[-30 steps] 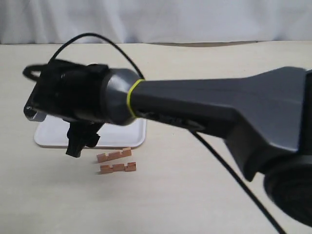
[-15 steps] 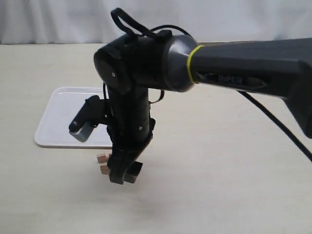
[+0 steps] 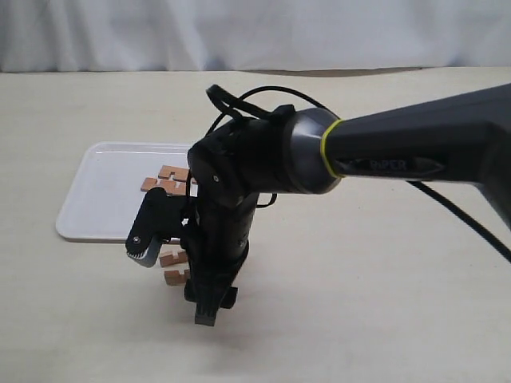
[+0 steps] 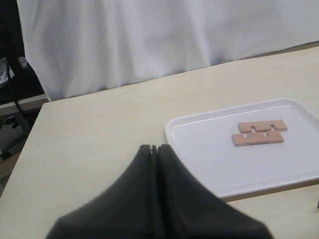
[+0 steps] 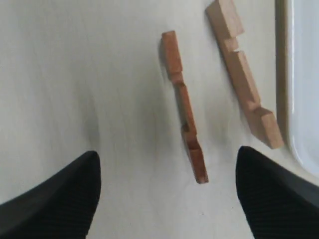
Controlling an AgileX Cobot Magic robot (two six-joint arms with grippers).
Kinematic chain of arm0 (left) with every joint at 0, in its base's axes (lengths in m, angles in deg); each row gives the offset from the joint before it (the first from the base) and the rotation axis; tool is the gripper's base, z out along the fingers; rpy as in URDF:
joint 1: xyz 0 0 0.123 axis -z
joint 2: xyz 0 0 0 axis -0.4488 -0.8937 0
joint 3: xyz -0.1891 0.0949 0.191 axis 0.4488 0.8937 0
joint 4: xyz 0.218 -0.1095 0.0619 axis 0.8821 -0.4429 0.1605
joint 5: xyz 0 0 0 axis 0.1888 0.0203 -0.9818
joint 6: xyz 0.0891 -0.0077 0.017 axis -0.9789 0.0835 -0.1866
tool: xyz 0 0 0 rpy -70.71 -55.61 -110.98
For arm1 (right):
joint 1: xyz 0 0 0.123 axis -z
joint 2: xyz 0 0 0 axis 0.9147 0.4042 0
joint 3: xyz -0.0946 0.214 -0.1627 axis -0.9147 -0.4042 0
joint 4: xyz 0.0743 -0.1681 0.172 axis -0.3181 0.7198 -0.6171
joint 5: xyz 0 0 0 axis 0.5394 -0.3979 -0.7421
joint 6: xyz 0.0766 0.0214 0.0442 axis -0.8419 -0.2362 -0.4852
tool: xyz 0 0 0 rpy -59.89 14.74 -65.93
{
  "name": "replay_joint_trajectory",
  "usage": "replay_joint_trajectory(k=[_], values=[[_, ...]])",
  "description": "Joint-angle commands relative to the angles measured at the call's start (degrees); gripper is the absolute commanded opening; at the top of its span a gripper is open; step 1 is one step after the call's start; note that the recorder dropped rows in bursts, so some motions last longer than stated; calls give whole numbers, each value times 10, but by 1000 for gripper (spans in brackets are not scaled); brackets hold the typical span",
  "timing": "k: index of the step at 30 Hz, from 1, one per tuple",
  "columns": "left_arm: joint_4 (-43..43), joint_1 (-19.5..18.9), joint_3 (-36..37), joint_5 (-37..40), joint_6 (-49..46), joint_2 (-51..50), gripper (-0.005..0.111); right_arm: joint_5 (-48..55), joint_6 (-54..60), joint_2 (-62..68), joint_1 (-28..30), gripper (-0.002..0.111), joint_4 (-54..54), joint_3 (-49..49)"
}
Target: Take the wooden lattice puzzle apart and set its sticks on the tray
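Sticks are what matter now, and they lie in two pairs. My left gripper (image 4: 154,148) is closed on nothing, its fingers pressed together, and it hangs well back from the work. Ahead of it sits the tray (image 4: 199,154), white and low-rimmed, with two sticks (image 4: 259,133) lying flat on it, close against each other, notches turned inward. The lattice is fully apart, so I judge the task about half done. The other two sticks are on the table (image 3: 359,319) just outside the tray's rim, directly beneath my right gripper (image 5: 167,152), which points down with its fingers spread wide and holds nothing. That arm is plainly the nearer one. The darker stick (image 5: 183,114) lies roughly midway between my fingers, seemingly up on its narrow edge, so it shows thin with stepped notches along it. Its long axis runs across the line on which my fingers close, so closing would pinch it through its thickness, which is what I want. I judge I need only lower, and perhaps shift a little along its length toward its middle. Farther toward my tray-side finger is the paler stick (image 5: 241,74), lying with a broad face up and two square notches in the edge that faces away from the darker one. It lies nearly parallel to that stick, apart from it, and just beside the tray's rim, so that finger has little room to come down between the two.
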Motion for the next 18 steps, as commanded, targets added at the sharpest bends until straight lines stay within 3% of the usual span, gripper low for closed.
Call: replay_joint_trajectory(k=[1,5,14,16,18], values=[[-1,-6,2,-5,-3,1,0,-25,8,-7,4,58,0,-7],[-1,-6,2,-5,-3,1,0,-26,8,2,4,45,0,-7],[-1,-6,2,-5,-3,1,0,-42,-43,15,4,43,50,-7],[-1,-6,2,-5,-3,1,0,-42,-58,15,4,34,66,-7],[-1,-6,2,-5,-3,1,0,-42,-70,15,4,18,80,-7]])
